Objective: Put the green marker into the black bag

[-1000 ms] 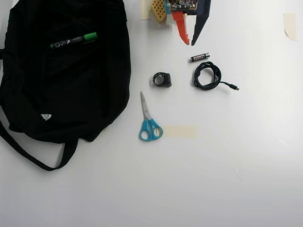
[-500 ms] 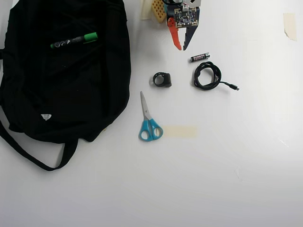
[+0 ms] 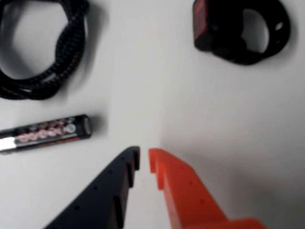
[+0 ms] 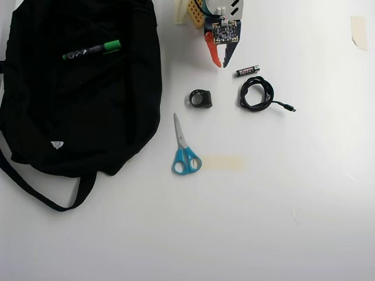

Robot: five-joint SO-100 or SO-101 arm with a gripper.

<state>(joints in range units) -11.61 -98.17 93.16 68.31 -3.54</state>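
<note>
In the overhead view the green marker point(image 4: 92, 50) lies across the upper part of the black bag point(image 4: 82, 105), which is spread flat at the left with its strap trailing toward the bottom left. Whether the marker is inside the bag or on top of the fabric cannot be told. My gripper point(image 4: 220, 63) is at the top centre, well to the right of the bag. Its orange and dark blue fingers are almost touching, with nothing between them. The wrist view shows the same gripper point(image 3: 144, 157) over bare table; bag and marker are out of that view.
A small black battery point(image 4: 247, 71) point(image 3: 45, 132) lies just right of the fingertips. A coiled black cable point(image 4: 256, 93) point(image 3: 43, 62), a black ring-shaped piece point(image 4: 201, 98) point(image 3: 238, 28), blue-handled scissors point(image 4: 184, 149) and a tape strip point(image 4: 222, 163) lie mid-table.
The gripper's fingers have stayed nearly touching, and the gripper has shifted slightly left. Marker and bag have not moved.
</note>
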